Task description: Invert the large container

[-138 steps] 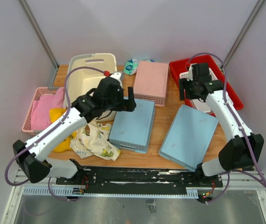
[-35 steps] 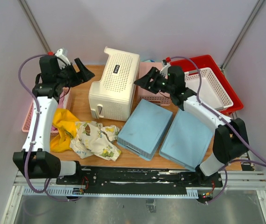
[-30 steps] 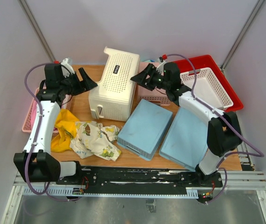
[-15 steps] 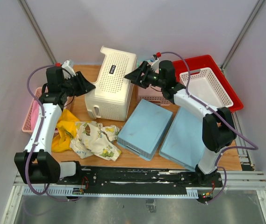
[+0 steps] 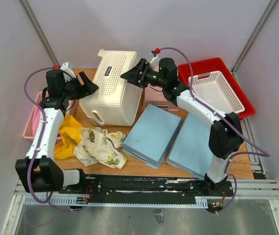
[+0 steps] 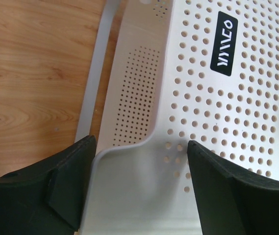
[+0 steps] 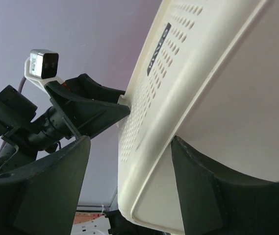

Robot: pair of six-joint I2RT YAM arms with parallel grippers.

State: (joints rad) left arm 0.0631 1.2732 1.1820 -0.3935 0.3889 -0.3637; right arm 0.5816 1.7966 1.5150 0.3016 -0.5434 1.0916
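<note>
The large container is a cream tub with its perforated side wall turned up and tilted toward the left, resting on the table at the back middle. My left gripper is open at its left side; in the left wrist view the tub's corner lies between the spread fingers. My right gripper is open at its upper right edge; in the right wrist view the tub's wall runs between the fingers. The left arm's camera shows beyond it.
A pink basket with cloth stands at the left. A yellow cloth and a patterned cloth lie in front of the tub. Two blue boxes, a pink box, a red tray holding a white basket.
The tub, upright seconds ago, is now on its side. In the last second it shifted left and tipped further. Both grippers closed in on its sides.
</note>
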